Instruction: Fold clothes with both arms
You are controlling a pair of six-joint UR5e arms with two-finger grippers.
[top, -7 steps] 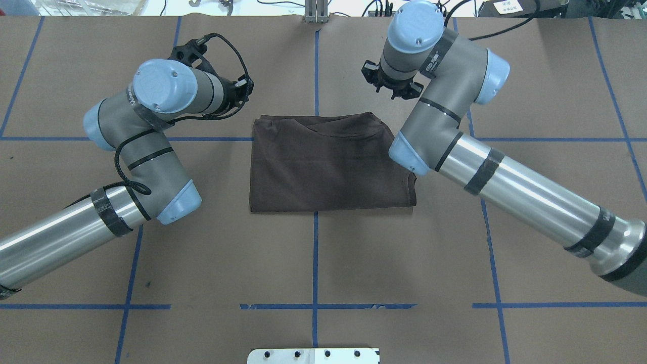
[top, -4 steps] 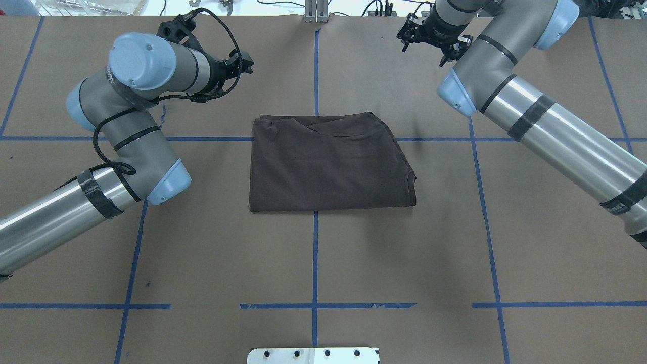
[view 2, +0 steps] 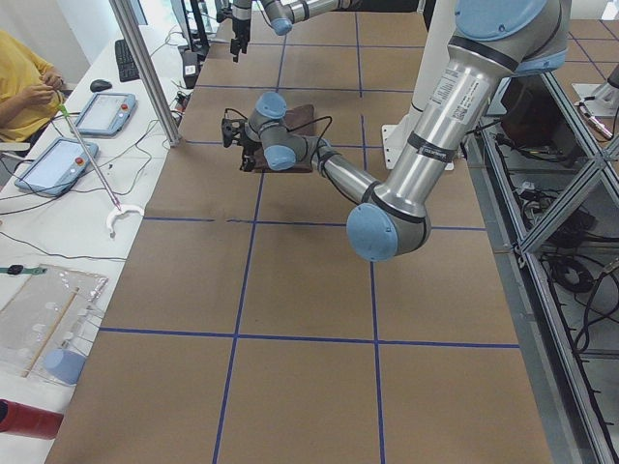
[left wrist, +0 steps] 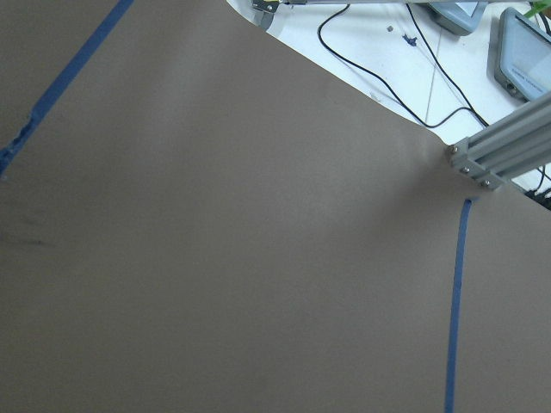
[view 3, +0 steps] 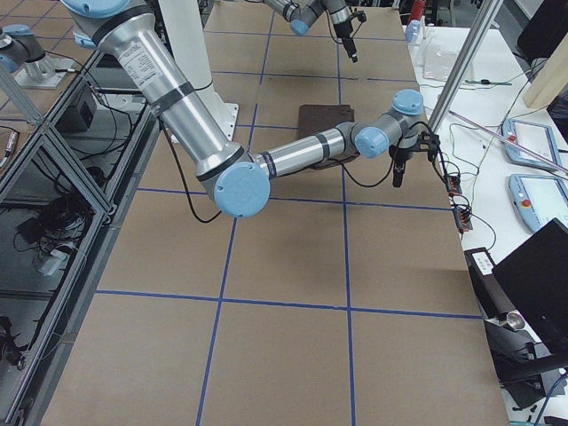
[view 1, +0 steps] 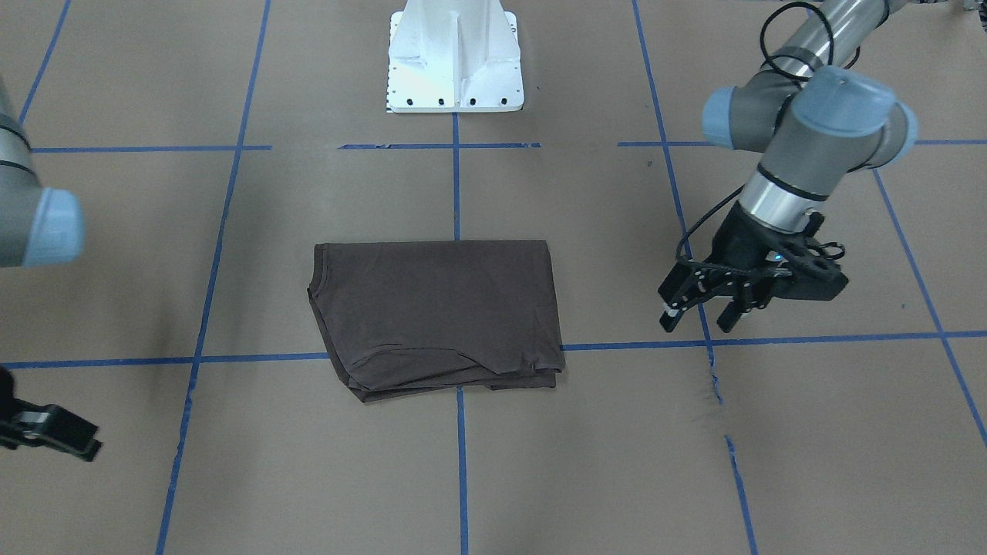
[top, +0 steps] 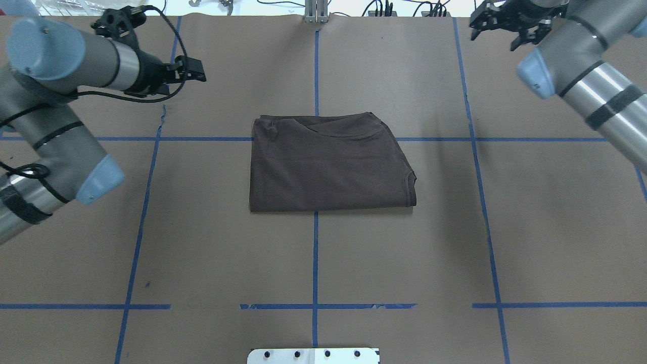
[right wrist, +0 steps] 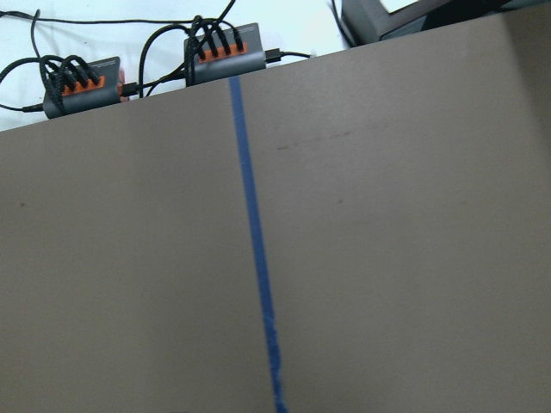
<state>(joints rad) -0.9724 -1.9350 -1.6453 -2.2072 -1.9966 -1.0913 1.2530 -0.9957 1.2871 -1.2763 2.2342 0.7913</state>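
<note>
The clothes are one dark brown T-shirt [top: 328, 164], folded into a rough rectangle and lying flat at the table's middle; it also shows in the front view [view 1: 439, 308]. Nothing touches it. My left gripper [top: 198, 71] hovers well to the shirt's far left, and the front view shows this left gripper [view 1: 696, 320] open and empty. My right gripper [top: 495, 30] is at the table's far right corner, far from the shirt, with its fingers spread and nothing held. Both wrist views show brown paper, blue tape and cables beyond the table's edge.
Brown paper with a blue tape grid [top: 315, 253] covers the table. The white base plate [top: 313, 355] sits at the near edge and an aluminium post [top: 316, 10] at the far edge. A seated person [view 2: 24, 77], tablets and cables are at the side bench beyond the far edge.
Both arms have swung outward and away from the shirt, the left one to the left, the right one to the far right corner. The shirt has not moved.
</note>
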